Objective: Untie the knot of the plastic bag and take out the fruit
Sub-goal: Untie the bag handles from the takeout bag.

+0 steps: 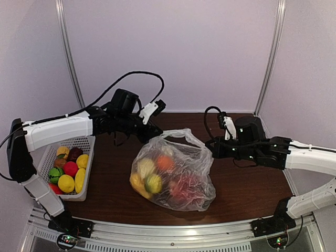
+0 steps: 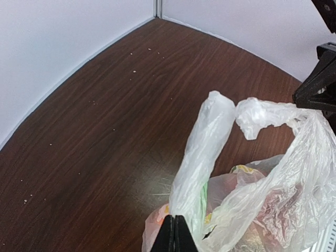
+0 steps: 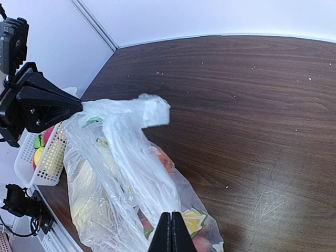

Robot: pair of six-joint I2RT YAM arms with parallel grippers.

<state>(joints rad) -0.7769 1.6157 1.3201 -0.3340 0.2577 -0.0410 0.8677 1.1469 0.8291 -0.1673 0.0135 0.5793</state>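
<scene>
The clear plastic bag (image 1: 176, 176) lies mid-table with fruit (image 1: 164, 163) inside: yellow, orange, green and red pieces. My left gripper (image 1: 153, 137) is shut on the bag's left handle (image 2: 202, 152), which is stretched up from the closed jaws (image 2: 174, 216). My right gripper (image 1: 211, 149) is shut on the right handle (image 3: 142, 168), seen at the closed jaws (image 3: 171, 213). The handles arch between the grippers to a crumpled tuft, also in the right wrist view (image 3: 154, 111). I cannot tell whether the knot is still tied.
A white slotted basket (image 1: 87, 153) stands at the left edge and holds several fruits (image 1: 66, 182). It shows behind the bag in the right wrist view (image 3: 48, 164). White walls close the table at the back and sides. The dark wooden table (image 1: 247, 189) runs to the front rail.
</scene>
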